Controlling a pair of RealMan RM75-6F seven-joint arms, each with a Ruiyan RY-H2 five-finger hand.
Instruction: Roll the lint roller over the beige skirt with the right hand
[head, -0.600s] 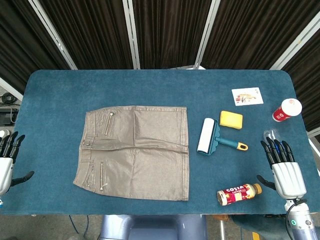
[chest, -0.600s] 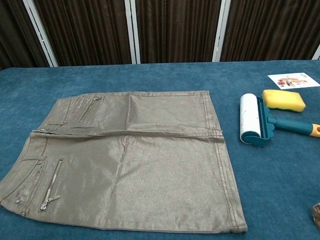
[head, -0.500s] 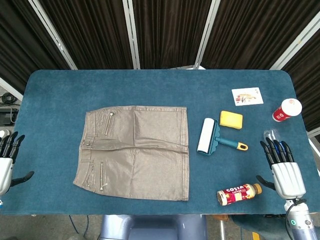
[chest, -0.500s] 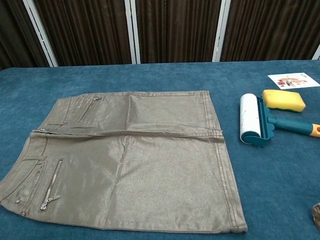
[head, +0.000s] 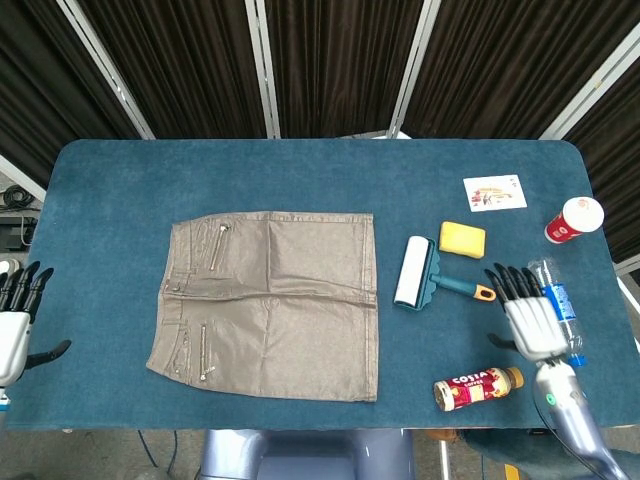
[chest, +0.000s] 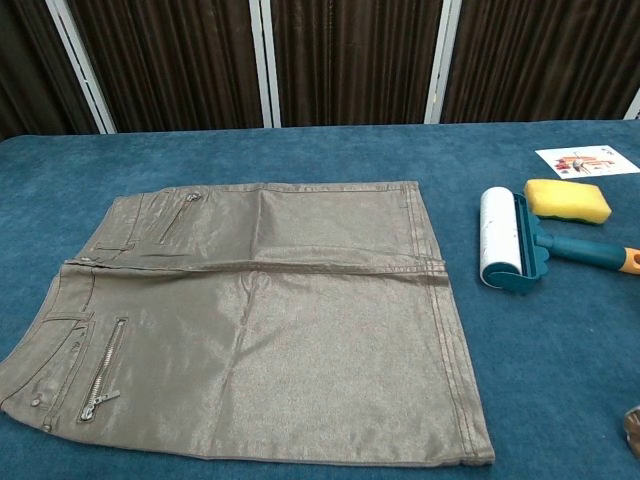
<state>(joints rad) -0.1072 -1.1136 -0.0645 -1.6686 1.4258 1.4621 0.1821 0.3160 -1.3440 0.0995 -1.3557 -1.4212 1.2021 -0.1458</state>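
Right hand (head: 530, 318) now nearer lint roller (head: 424, 275), fingers spread, empty, just beside handle tip. Risk: clumsy grasp pushes roller away from beige skirt (head: 270, 303).

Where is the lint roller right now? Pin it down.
In the head view the lint roller lies right of the beige skirt, just below-left of the yellow sponge, its orange handle tip near the right hand.

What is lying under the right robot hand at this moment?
Beside the right robot hand a clear water bottle with a blue label shows along its right edge. The rest beneath is bare blue table; the hand's palm hides whatever lies directly under it.
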